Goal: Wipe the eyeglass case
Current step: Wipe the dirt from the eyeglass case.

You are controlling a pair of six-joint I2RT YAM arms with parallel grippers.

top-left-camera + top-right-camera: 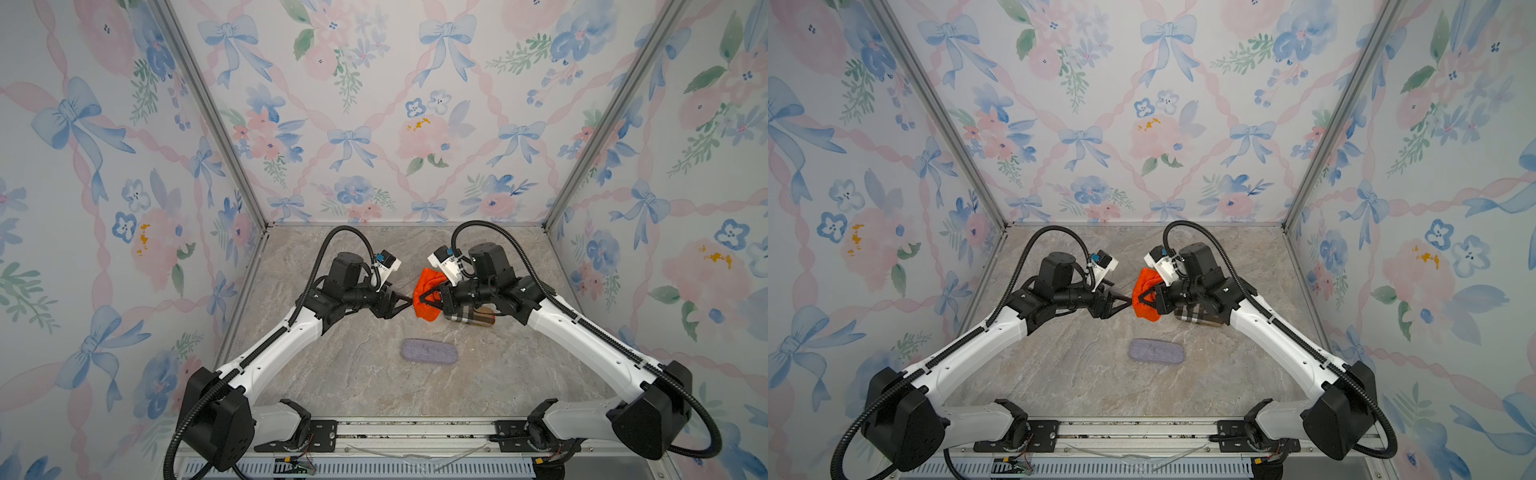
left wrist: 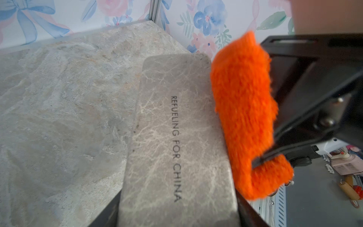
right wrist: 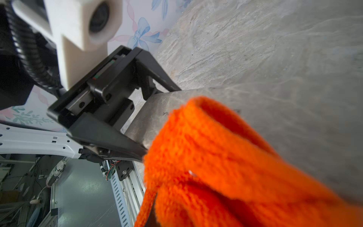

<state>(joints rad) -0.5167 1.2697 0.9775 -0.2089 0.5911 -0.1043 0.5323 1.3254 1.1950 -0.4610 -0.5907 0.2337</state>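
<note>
- Table (image 1: 332, 374): both arms meet above its middle, tips facing each other. A grey pad (image 1: 429, 351) lies flat nearer the arm bases and a plaid box (image 1: 469, 319) sits under the right arm. Neither is held.
- Case (image 2: 176, 137): it is off the table, in the air between the two arms. Its long axis runs straight out from the left fingers toward the right arm, and its lettered face is turned to the left wrist camera. In both top views the cloth hides nearly all of it.
- Cloth (image 2: 243, 110): orange and bunched, it presses along one long edge of the case and, in the right wrist view, laps over the far end. It lies beside the lettered face, not on it.
- Left gripper (image 1: 409, 300): the jaws stand partway apart, clamped on the near end of the case, one on each long side.
- Right gripper (image 1: 420, 298): the jaws are fully together, pinching a fold of the cloth.
- Judgement: the right arm carries the wiper, so it should be the one to move. The stroke would need to shift sideways from the edge onto the face, then run along the long axis, with the left arm only bracing the case.
</note>
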